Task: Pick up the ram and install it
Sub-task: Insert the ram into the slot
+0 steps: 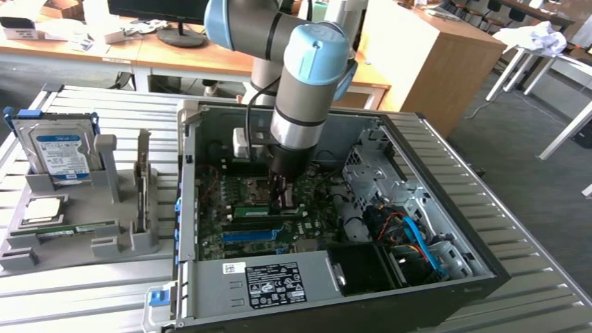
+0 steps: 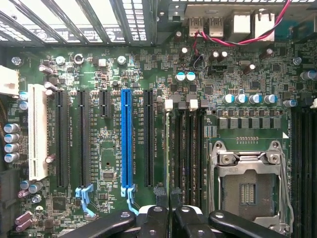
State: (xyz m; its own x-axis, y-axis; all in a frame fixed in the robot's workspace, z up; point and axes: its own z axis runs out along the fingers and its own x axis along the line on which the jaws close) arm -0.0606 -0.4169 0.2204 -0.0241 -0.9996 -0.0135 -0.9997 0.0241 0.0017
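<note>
My gripper (image 1: 282, 200) reaches down into the open computer case (image 1: 213, 291), over the motherboard. The ram (image 1: 251, 208) is a thin green stick lying level just above the board, by the fingertips. In the wrist view the gripper (image 2: 171, 212) has its black fingers (image 2: 154, 218) pressed close together on the ram (image 2: 171, 191). The ram shows edge-on as a pale green strip along the outermost memory slot, beside the blue card slot (image 2: 127, 141). I cannot tell whether the ram is seated in the slot.
A grey rack (image 1: 138, 243) at the exterior view's left holds a blue-labelled hard drive (image 1: 63, 156), a silver processor (image 1: 41, 208) and another green stick (image 1: 69, 229). The processor socket (image 2: 247, 183) lies beside the memory slots. Blue and orange cables (image 1: 416, 239) crowd the case's right.
</note>
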